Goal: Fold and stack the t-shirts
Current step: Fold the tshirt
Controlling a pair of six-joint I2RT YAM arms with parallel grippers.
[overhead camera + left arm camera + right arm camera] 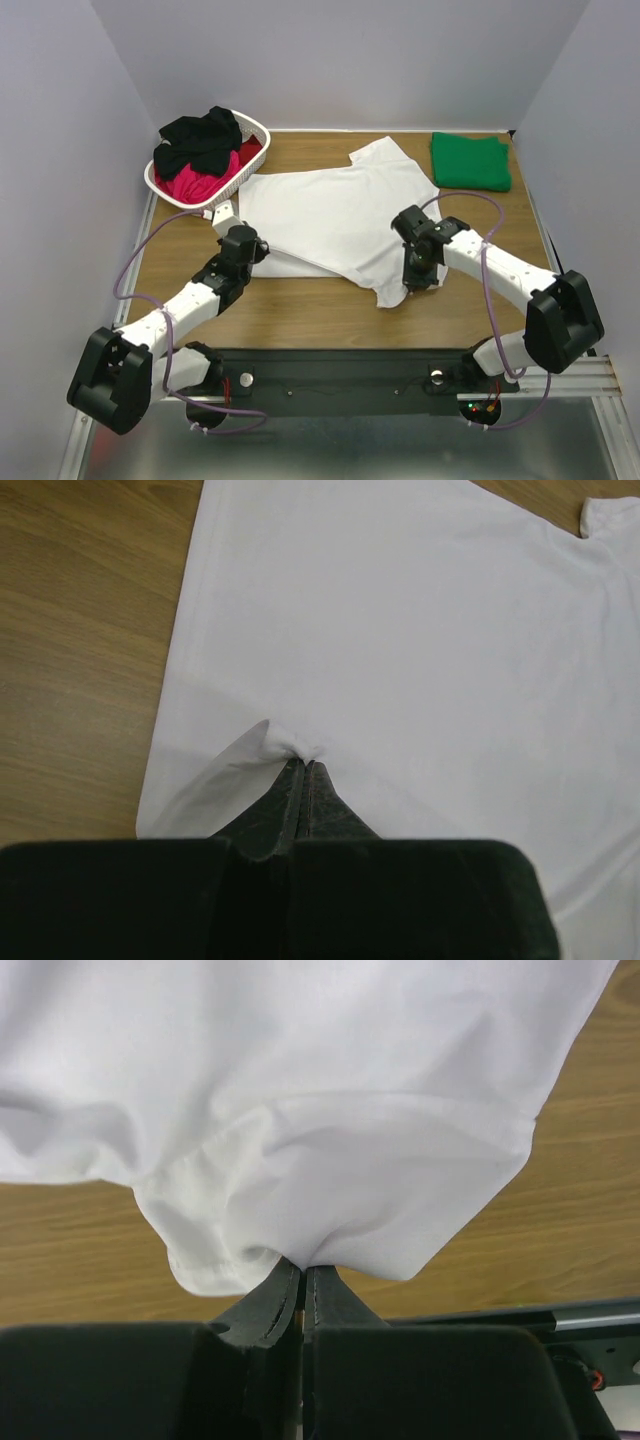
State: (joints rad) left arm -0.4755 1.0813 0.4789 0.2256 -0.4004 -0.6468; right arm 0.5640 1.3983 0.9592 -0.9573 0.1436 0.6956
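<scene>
The left claw and right claw are pinching the spread-out white t-shirt; one green t-shirt is lying folded, others waiting in the basket.

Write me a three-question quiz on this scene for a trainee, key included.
1. Fill in: the folded green t-shirt lies at the far ___ corner of the table.
2. Multiple choice: what is the left gripper shut on? A. the green t-shirt. B. the white t-shirt. C. nothing.
3. True or false: the right gripper is open and holds nothing.
Key: 1. right. 2. B. 3. False: it is shut on an edge of the white t-shirt.
</scene>
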